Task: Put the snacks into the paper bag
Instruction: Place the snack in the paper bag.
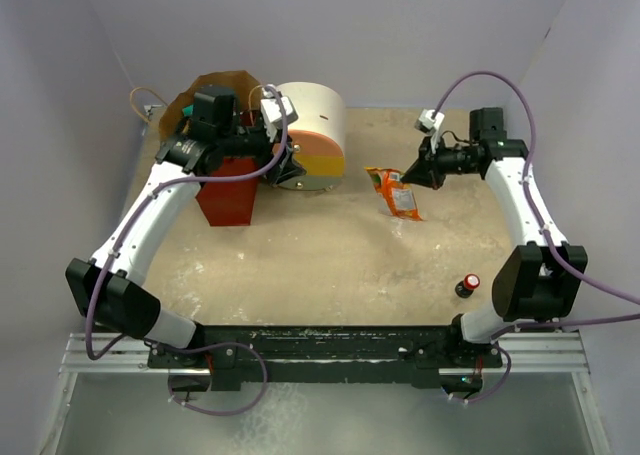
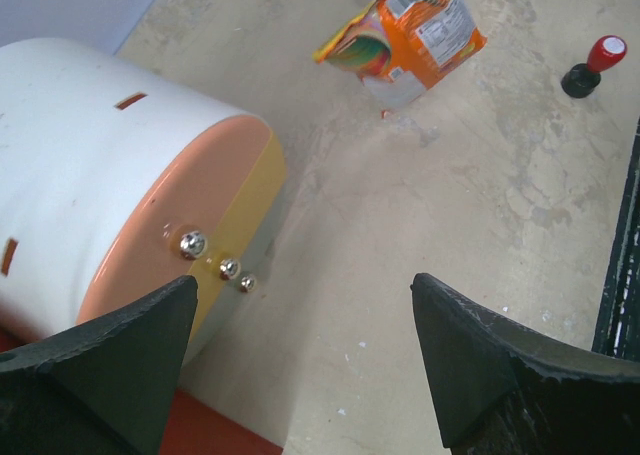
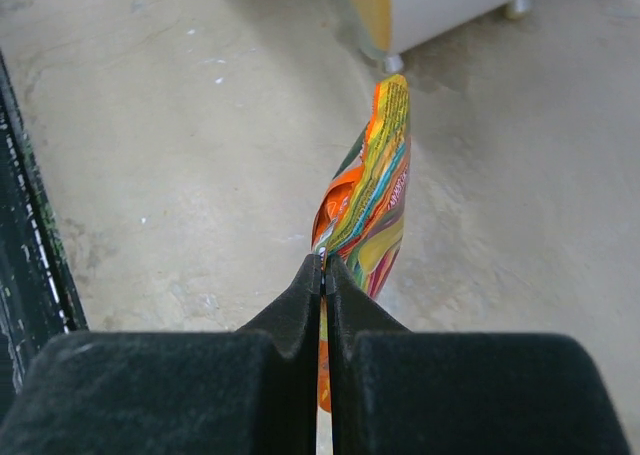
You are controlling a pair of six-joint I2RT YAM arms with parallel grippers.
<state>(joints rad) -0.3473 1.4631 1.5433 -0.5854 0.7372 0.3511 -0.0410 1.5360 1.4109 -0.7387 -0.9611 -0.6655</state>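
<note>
An orange foil snack packet (image 1: 395, 192) (image 2: 415, 35) hangs edge-on from my right gripper (image 1: 412, 171) (image 3: 323, 265), which is shut on the packet's (image 3: 375, 195) top seam. It is over the middle right of the table, and I cannot tell whether its lower end touches the surface. The paper bag (image 1: 230, 200), brown on top and red below, stands at the back left, mostly hidden under my left arm. My left gripper (image 1: 284, 163) (image 2: 303, 280) is open and empty, beside the bag's red edge (image 2: 215, 433) and in front of the drawer unit.
A round cream, orange and yellow drawer unit (image 1: 315, 125) (image 2: 100, 175) lies right of the bag. A small dark bottle with a red cap (image 1: 467, 285) (image 2: 597, 63) stands near the right arm's base. Grey walls enclose the table.
</note>
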